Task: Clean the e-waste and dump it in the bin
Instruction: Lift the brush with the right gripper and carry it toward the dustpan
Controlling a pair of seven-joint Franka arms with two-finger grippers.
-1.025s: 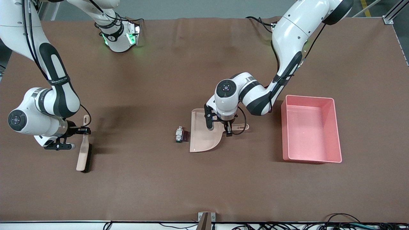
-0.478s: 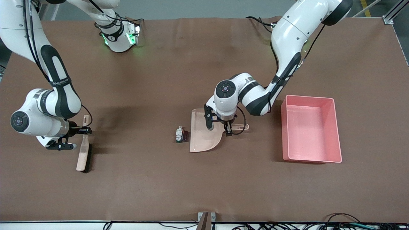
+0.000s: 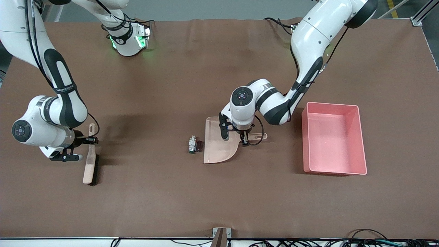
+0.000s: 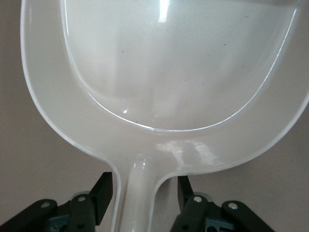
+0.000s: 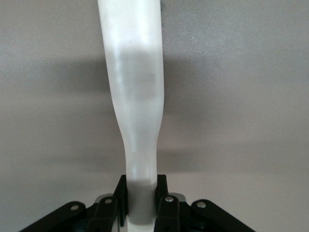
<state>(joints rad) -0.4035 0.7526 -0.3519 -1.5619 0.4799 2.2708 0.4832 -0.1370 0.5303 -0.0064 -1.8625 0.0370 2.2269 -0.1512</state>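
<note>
Left gripper (image 3: 244,139) straddles the dustpan (image 3: 219,144) handle, fingers apart; right gripper (image 3: 90,140) clamps one brush (image 3: 90,161). Two e-waste (image 3: 192,144) scraps lie beside the dustpan's straight edge; one bin (image 3: 333,138) stands toward the left arm's end

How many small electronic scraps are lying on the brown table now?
2, touching: a white-grey component with a green tip and a small dark maroon block, beside the beige dustpan's open edge. None visible elsewhere.

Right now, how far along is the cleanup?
Early. The right gripper is shut on the brush. The left gripper is open around the dustpan handle. The e-waste lies on the table beside the dustpan, unswept. The bin holds nothing.
</note>
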